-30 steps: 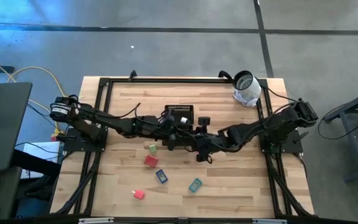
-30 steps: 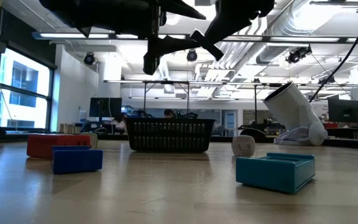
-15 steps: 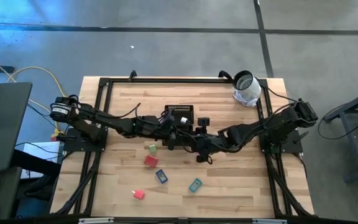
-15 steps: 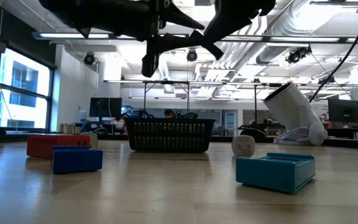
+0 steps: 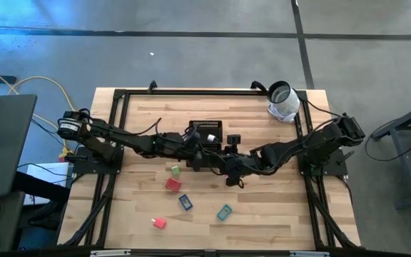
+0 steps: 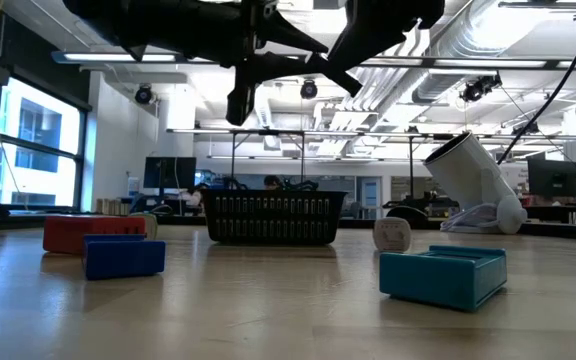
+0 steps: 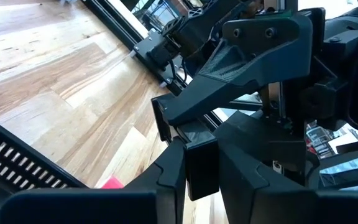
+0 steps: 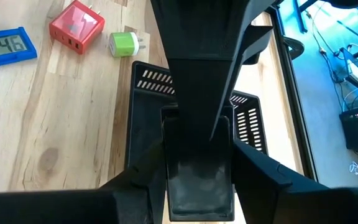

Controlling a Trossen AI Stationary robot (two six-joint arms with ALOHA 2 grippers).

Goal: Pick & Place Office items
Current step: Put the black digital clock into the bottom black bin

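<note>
Both arms meet in mid-air over the table's middle, above the black mesh tray (image 5: 205, 130). Between them hangs a small black piece (image 8: 197, 177), and both my left gripper (image 7: 201, 171) and my right gripper (image 8: 197, 186) are shut on it. Office items lie on the wood toward the near edge: a green one (image 5: 175, 170), a red one (image 5: 173, 185), a blue one (image 5: 185, 202), a teal one (image 5: 224, 212) and a red-and-white one (image 5: 158, 223). My left gripper pinches the black piece's end (image 7: 201, 163) between its two fingers, coming in nearly level from the table's left. The piece is lifted clear of the table. My right gripper pinches the same piece's two sides (image 8: 197, 155) between its two fingers, slanting down from the table's right. The piece hangs above the tray.
A white-and-grey roll-shaped object (image 5: 282, 101) leans at the far right corner. The tray (image 6: 275, 217) stands in the middle, toward the far side. Black frame rails run along the table's left, right and far edges. Bare wood lies around the scattered items.
My left gripper's fingers have shut on the black piece that my right gripper holds. Both arms have kept their places, and the piece has stayed where it was.
</note>
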